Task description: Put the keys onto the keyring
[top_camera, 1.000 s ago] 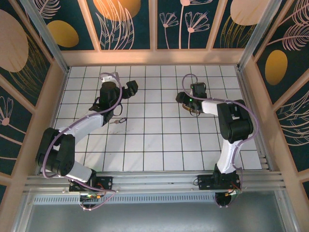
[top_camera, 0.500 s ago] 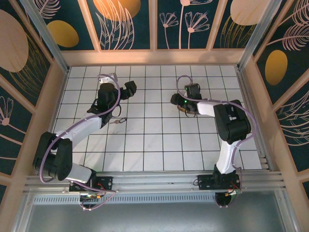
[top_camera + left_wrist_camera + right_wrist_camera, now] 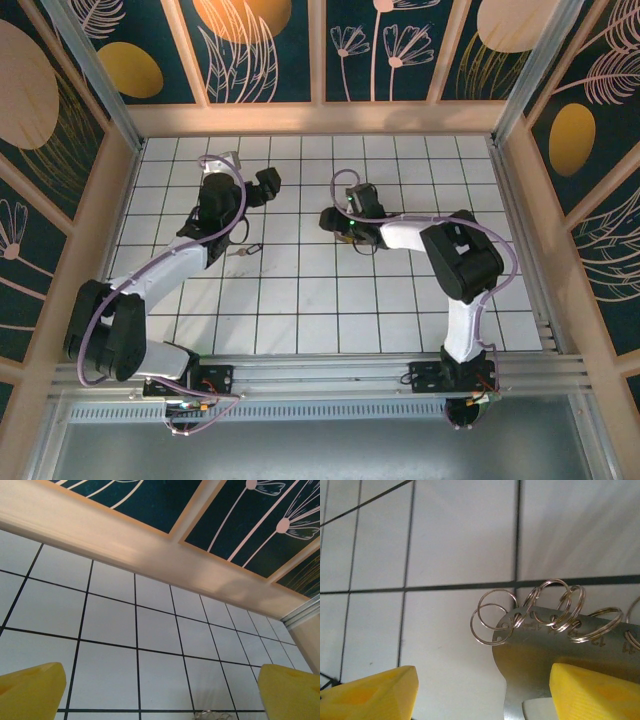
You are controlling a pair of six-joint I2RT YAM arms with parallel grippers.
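A small key (image 3: 244,250) with a dark head lies flat on the white tiles, beside my left forearm. My left gripper (image 3: 267,184) hovers about two tiles beyond it, open, with bare tiles between its yellow fingers (image 3: 30,692). My right gripper (image 3: 334,218) is at mid-table, its jaws partly shut (image 3: 482,694). The keyring (image 3: 545,650) shows in the right wrist view as a flat metal plate carrying several split rings. It rests against the right-hand finger (image 3: 595,692), clear of the left-hand finger (image 3: 370,695). Whether the plate is gripped further back is hidden.
The tiled table (image 3: 320,310) is walled by a wooden rim (image 3: 320,118) at the back and sides. The back rim (image 3: 150,555) stands close ahead of the left gripper. A thin silvery wire shape (image 3: 210,715) peeks in at the bottom edge of the left wrist view.
My right gripper has swept about one tile to the left, towards the table's middle. The left gripper has edged slightly left. The key has not moved.
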